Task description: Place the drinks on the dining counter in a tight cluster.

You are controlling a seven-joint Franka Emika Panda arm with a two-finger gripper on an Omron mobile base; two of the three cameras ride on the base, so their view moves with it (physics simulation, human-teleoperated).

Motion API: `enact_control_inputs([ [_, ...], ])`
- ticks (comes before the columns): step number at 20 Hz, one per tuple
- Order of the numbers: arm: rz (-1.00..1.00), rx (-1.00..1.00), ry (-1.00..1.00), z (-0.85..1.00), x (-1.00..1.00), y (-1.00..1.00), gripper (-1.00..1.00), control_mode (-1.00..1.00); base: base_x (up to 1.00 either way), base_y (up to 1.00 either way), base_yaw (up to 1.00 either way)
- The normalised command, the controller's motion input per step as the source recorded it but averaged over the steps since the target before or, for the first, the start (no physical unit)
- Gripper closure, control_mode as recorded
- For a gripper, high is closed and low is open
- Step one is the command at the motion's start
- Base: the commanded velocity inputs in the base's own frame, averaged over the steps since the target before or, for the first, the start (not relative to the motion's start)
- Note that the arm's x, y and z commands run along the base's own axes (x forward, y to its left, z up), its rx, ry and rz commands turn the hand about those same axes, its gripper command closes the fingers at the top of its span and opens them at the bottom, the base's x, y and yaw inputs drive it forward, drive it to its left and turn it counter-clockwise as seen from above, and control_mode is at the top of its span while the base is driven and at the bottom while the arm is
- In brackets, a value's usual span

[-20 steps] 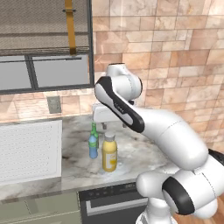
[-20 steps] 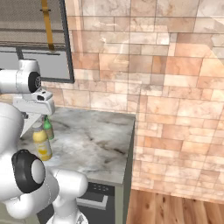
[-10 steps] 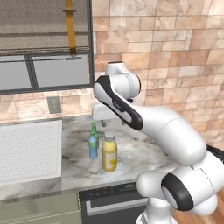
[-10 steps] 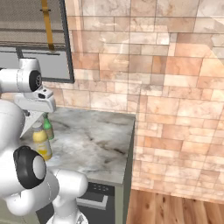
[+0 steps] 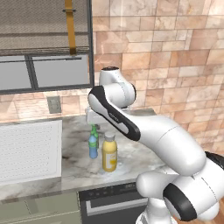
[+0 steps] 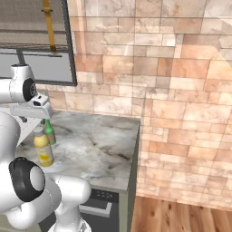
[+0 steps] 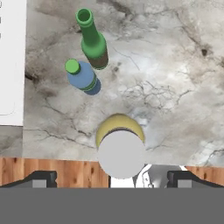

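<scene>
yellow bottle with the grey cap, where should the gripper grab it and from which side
Probably from straight above: the yellow bottle stands upright, centred between the open gripper fingertips. Grip just below the grey cap; the blue bottle stands apart, leaving room.

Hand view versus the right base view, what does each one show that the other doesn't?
Hand view alone: the blue bottle with its green cap, seen from above, and the open hand over the yellow bottle's grey cap. Right base view alone: the brick wall and window. Both: the yellow bottle, green bottle and marble counter.
</scene>
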Motion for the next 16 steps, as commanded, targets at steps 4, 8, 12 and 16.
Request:
enact_control_inputs([
  [4,0.00,0.00,0.03,0.00,0.02,0.00,-1.00,-1.00,0.00,0.00,0.00],
  [8,0.00,0.00,0.00,0.00,0.00,0.00,-1.00,-1.00,0.00,0.00,0.00],
  [12,0.00,0.00,0.00,-0.11,0.00,0.00,-1.00,-1.00,0.00,0.00,0.00],
  [16,0.00,-0.01,0.00,-0.19,0.00,0.00,-1.00,-1.00,0.00,0.00,0.00],
])
